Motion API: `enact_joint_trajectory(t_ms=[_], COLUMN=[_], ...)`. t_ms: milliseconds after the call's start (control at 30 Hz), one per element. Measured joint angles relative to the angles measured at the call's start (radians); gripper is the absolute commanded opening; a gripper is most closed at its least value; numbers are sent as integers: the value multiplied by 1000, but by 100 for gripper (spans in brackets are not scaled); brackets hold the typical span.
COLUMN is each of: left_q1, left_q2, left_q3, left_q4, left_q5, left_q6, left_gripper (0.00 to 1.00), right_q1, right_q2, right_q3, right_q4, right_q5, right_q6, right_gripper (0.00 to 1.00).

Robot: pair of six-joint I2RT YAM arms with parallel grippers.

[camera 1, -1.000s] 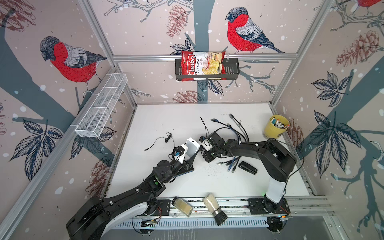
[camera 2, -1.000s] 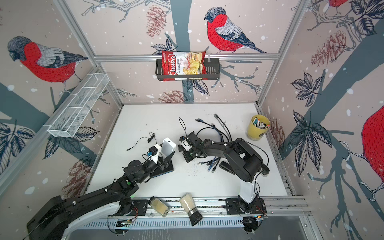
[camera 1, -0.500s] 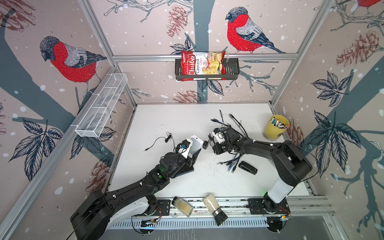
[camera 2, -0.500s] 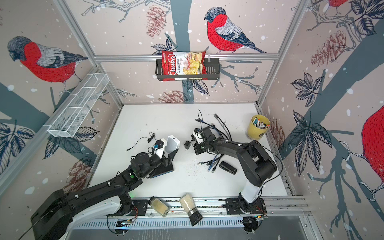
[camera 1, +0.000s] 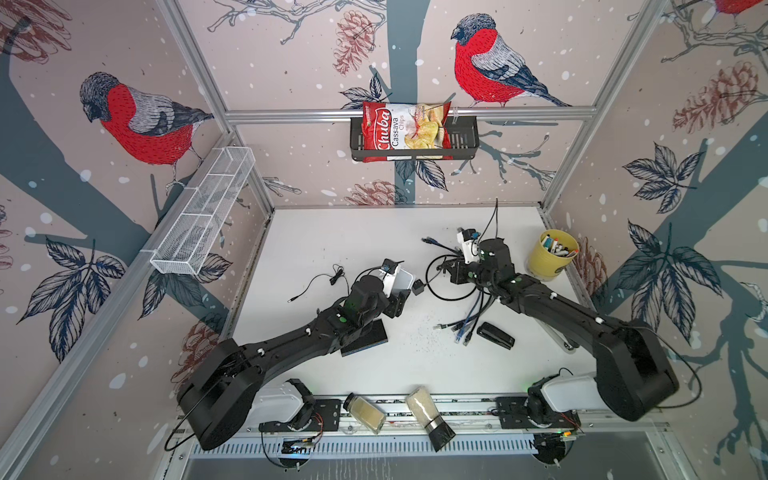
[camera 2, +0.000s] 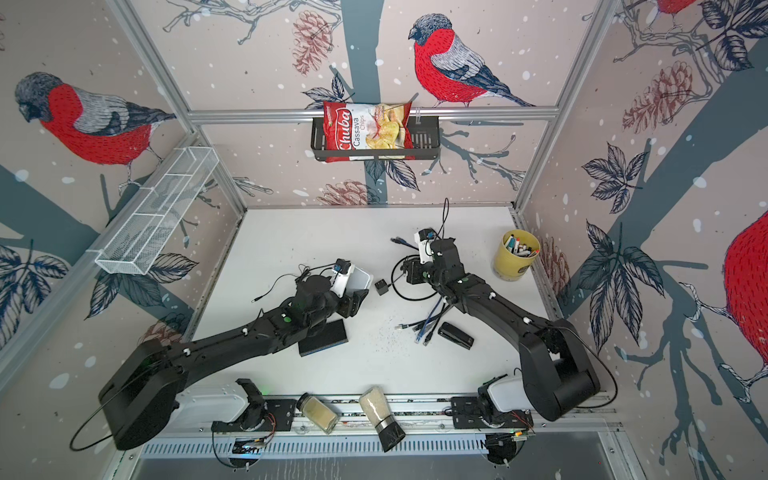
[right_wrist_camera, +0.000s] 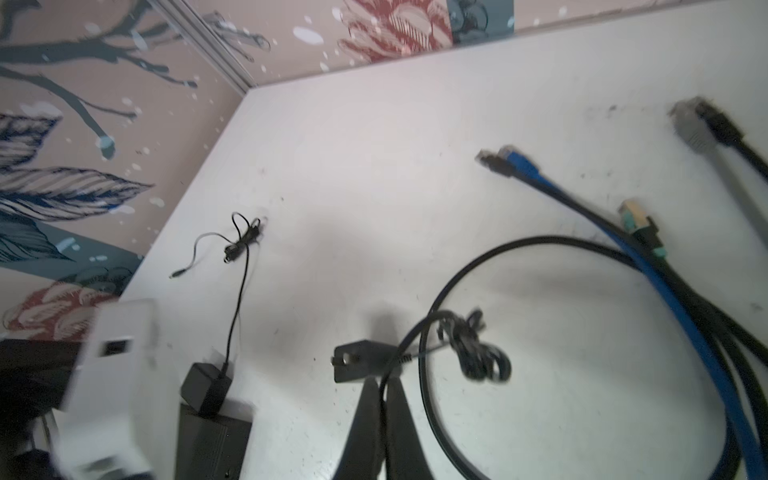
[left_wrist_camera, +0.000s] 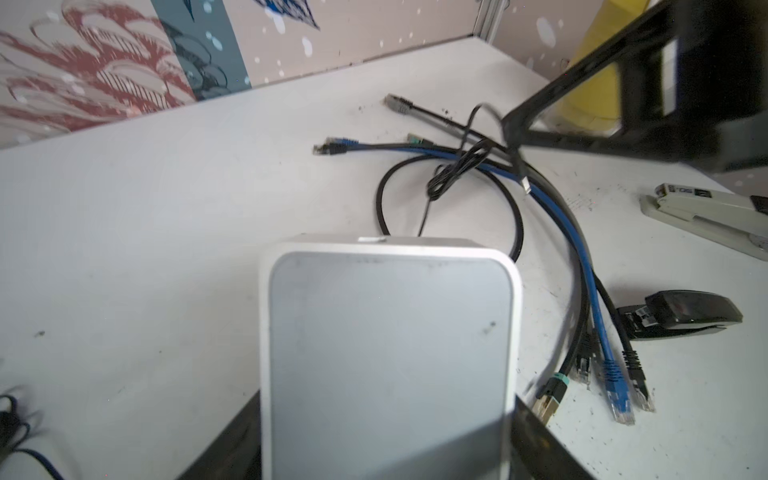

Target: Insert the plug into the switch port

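Left gripper (camera 1: 398,300) clamps the switch (left_wrist_camera: 390,353). Right gripper (right_wrist_camera: 382,384), pinched shut on a thin cord (right_wrist_camera: 478,357), hangs the plug (left_wrist_camera: 526,185) near the switch, not touching. The slack cord may let the plug swing or twist and miss the port (right_wrist_camera: 116,347).

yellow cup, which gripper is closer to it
Right. The right gripper, shut on a black cord, is left of the yellow cup in both top views; the left gripper, holding the white switch, is farther left.
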Motion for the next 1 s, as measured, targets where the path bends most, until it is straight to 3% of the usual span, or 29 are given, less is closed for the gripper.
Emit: enact_joint_trajectory(t_ms=[133, 567, 800, 1000], left_q1=[14, 28, 63, 78], left_q2=[81, 476, 558, 592], left_q3=[82, 446, 498, 515], left_q4=[-93, -423, -524, -550], left_q5=[-26, -27, -27, -26], left_q6=[-27, -59, -95, -101], left_gripper=[15, 18, 21, 51], right_q1=[-10, -8, -2, 8], right_q2=[-63, -65, -68, -68], right_q3=[-3, -2, -13, -20], right_q4=[26, 24, 20, 14], right_q5=[10, 10, 21, 32], right_q6=[0, -5, -8, -9], right_gripper=[0, 0, 0, 0])
